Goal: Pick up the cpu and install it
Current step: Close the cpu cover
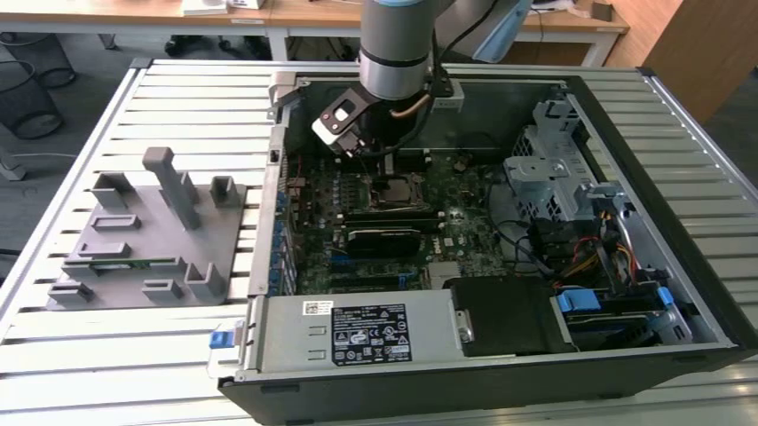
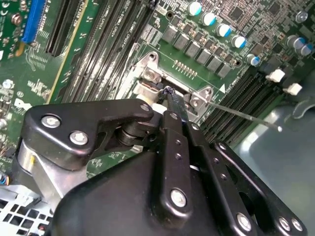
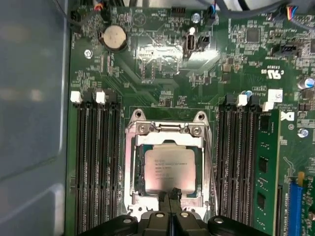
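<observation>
The cpu [image 3: 170,169], a flat square chip with a silver-grey top, lies flat in the motherboard socket, framed by the metal bracket [image 3: 129,162]. My gripper [image 3: 172,192] is shut, its two fingers pressed together with nothing between them, and its tips are over the chip's near edge. In the second wrist view the gripper [image 2: 170,96] points down at the socket frame [image 2: 147,73]. In the exterior view the gripper [image 1: 385,173] hangs just above the socket [image 1: 391,193] inside the open computer case.
Black memory slots [image 3: 96,162] flank the socket, and a green memory stick [image 3: 263,167] sits in one. A thin metal lever [image 2: 246,115] sticks out beside the socket. The grey case wall [image 3: 29,123] is close. A grey fixture tray [image 1: 142,240] lies on the exterior view's left.
</observation>
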Robot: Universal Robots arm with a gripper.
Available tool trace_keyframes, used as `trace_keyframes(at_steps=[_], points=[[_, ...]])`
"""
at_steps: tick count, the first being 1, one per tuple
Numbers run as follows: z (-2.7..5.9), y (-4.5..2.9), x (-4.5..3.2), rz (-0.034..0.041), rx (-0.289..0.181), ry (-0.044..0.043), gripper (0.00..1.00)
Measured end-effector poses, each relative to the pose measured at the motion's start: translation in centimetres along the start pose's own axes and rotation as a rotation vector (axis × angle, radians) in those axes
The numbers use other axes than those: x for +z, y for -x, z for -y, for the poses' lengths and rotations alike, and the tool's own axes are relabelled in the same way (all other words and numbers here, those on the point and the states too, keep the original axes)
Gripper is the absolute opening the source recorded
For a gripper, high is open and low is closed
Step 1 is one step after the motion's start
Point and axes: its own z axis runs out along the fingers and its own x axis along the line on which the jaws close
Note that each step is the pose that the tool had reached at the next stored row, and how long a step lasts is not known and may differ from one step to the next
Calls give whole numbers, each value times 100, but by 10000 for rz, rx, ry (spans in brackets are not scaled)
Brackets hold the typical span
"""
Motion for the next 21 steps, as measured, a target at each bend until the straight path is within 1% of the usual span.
trace_keyframes(at_steps=[6, 10, 12, 15, 17, 21], points=[[16, 0, 74, 1, -30, -1, 11], [17, 1, 86, -1, -32, -4, 11], [16, -2, 75, -25, -32, 11, 11], [18, 0, 15, -14, -32, 1, 11], [19, 0, -12, -14, -33, 2, 11], [19, -1, -19, -15, -39, 2, 11]])
